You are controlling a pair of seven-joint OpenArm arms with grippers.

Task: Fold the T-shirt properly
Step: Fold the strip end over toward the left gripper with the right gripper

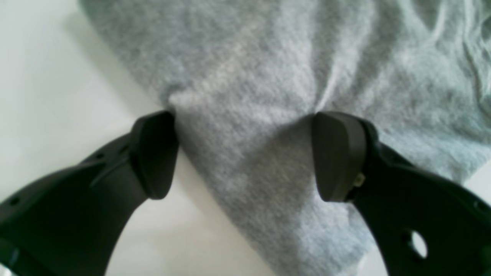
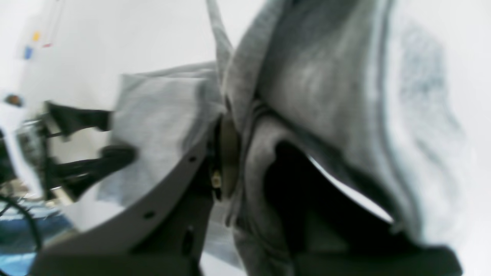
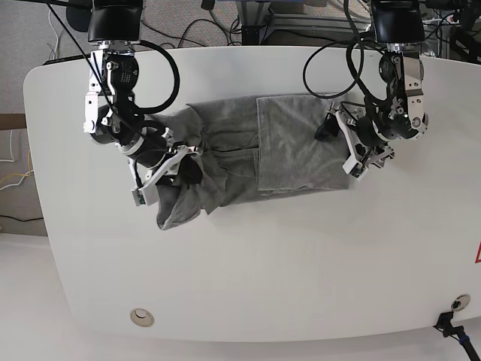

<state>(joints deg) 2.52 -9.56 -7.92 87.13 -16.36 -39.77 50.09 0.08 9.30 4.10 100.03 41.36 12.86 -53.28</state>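
The heather-grey T-shirt lies wrinkled on the white table, with its right half folded flat and its left part bunched. My right gripper is shut on a bunched part of the T-shirt at its left side and holds it raised; in the right wrist view the gripper has fabric draped over it. My left gripper is open at the shirt's right edge. In the left wrist view the gripper straddles a corner of the T-shirt, which lies flat.
The table's curved edges run close to both arms' bases. Cables hang behind the back edge. A round grommet sits near the front left, and a black connector at the front right corner.
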